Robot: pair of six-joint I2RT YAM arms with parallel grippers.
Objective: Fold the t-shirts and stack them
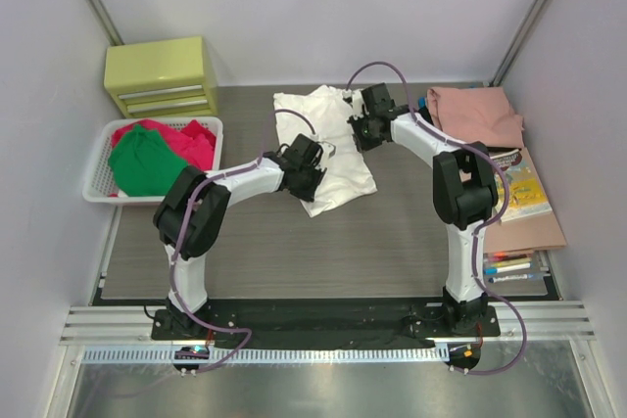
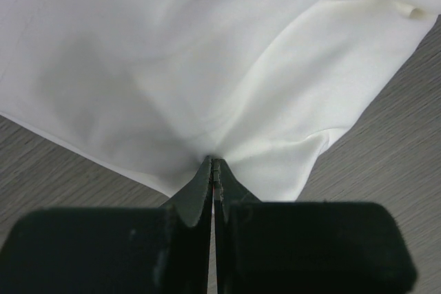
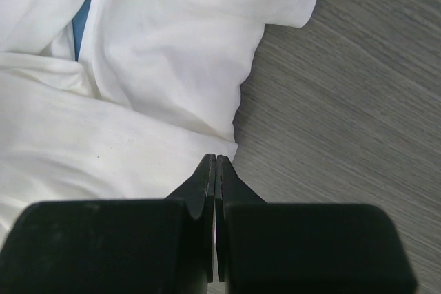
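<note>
since the white t-shirt [image 1: 328,144] is rumpled rather than spread, the main risk is a lopsided fold that then stacks badly: any pull from two uneven pinch points would drag the wrinkles in instead of flattening them. it lies on the tabletop [image 1: 294,252] in the back-middle, between the two arms. the left hand [image 2: 213,162] is closed on the shirt's near-left edge, the cloth puckering straight into the tips, so that grip looks sound. the right hand [image 3: 216,158] is also closed, but its tips sit at the very hem on the far-right side with no pucker around them. i cannot tell whether any fabric is actually caught there. if it isn't, or the bite is only a thread's worth, a lift would raise one side alone and the shirt would swing and bunch. the shirt's long axis runs diagonally, from the back-left toward the front-right of the tabletop, and the two hands sit across it on opposite long edges. which end is the neck i cannot tell; only a sliver of blue shows inside a fold in the right wrist view. the salmon-pink t-shirt [image 1: 475,115] lies just beside the right arm, where a wide sweep could snag it. the red t-shirt [image 1: 191,139] and green t-shirt [image 1: 142,159] wait in the basket [image 1: 98,193], bunched together.
</note>
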